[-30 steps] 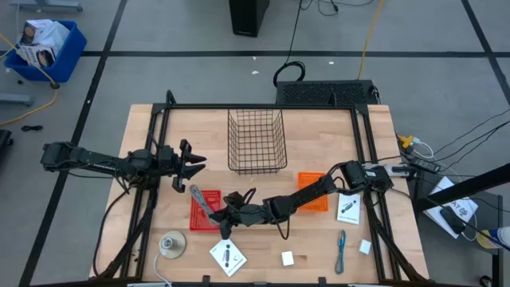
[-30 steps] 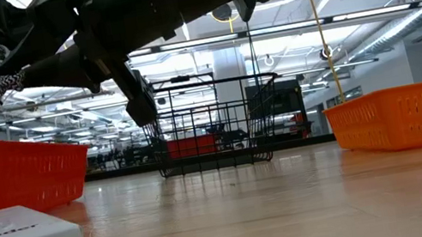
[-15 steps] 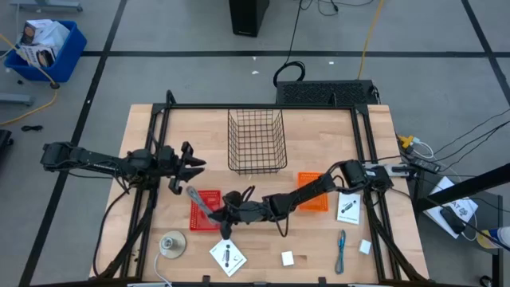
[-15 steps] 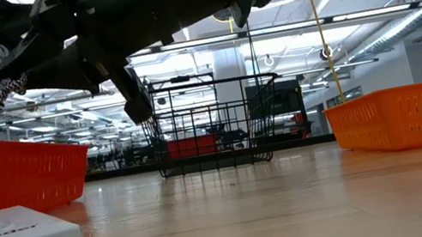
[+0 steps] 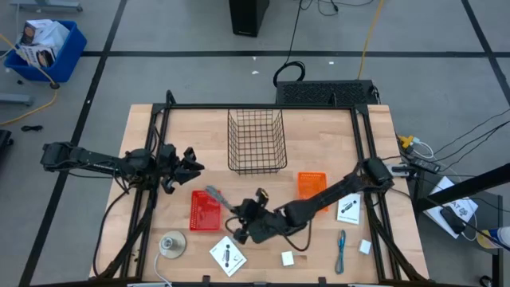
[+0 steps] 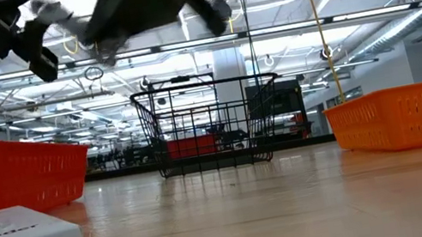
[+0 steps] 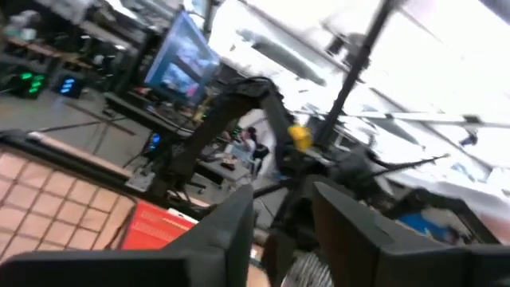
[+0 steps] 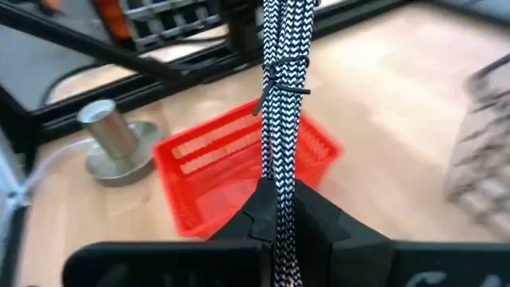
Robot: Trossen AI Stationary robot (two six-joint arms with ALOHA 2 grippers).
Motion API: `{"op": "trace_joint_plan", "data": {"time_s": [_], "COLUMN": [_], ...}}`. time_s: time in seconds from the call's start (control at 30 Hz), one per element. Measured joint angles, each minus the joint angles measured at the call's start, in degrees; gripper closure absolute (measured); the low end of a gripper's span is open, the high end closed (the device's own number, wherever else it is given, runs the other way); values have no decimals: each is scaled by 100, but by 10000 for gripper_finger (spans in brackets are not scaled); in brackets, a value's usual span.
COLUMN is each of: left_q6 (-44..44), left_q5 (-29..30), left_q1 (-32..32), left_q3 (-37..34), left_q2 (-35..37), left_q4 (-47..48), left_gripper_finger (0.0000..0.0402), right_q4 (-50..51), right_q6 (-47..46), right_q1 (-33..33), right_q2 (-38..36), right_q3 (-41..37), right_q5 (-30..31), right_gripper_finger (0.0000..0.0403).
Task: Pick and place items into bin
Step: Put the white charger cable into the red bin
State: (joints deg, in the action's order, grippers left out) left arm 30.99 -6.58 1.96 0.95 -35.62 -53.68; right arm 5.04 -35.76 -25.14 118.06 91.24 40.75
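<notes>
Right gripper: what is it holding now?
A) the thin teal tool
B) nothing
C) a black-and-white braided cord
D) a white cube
C: in the right wrist view the right gripper is shut on a black-and-white braided cord that runs up from between its fingers, above the red basket.

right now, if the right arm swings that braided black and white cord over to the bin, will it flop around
Probably not much: the braided cord sticks out straight from the right fingers instead of drooping, so it seems fairly stiff. Its woven surface likely grips well, so slipping seems unlikely. It looks thin and light.
</notes>
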Motion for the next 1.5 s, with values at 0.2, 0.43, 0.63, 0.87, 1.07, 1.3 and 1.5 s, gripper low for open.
{"op": "trace_joint_plan", "data": {"time_s": [0.2, 0.43, 0.63, 0.87, 1.07, 1.3, 1.5], "left_q6": [616, 924, 705, 413, 362, 364, 366], "left_q5": [388, 666, 1324, 1727, 1739, 1729, 1487], "left_q1": [12, 321, 858, 1344, 1516, 1626, 1704], "left_q3": [44, 46, 87, 603, 1091, 1250, 1250], "left_q2": [-107, -692, -1148, -1796, -2400, -2421, -2420], "left_q4": [208, -24, -561, -535, -307, -336, -170], "left_gripper_finger": [175, 97, 90, 112, 137, 226, 310], "right_q4": [772, 871, 915, 2, -404, 77, -1], "right_q6": [75, 406, 509, 866, 1140, 1105, 1120], "right_q1": [-173, -31, 303, 681, 755, 523, 382], "right_q2": [-409, -502, -507, -500, -505, -496, -517], "right_q3": [-4, -7, -34, -357, -530, -540, -540], "right_q5": [620, 697, 262, -599, -807, -756, -488], "right_gripper_finger": [388, 388, 388, 388, 387, 387, 387]}}
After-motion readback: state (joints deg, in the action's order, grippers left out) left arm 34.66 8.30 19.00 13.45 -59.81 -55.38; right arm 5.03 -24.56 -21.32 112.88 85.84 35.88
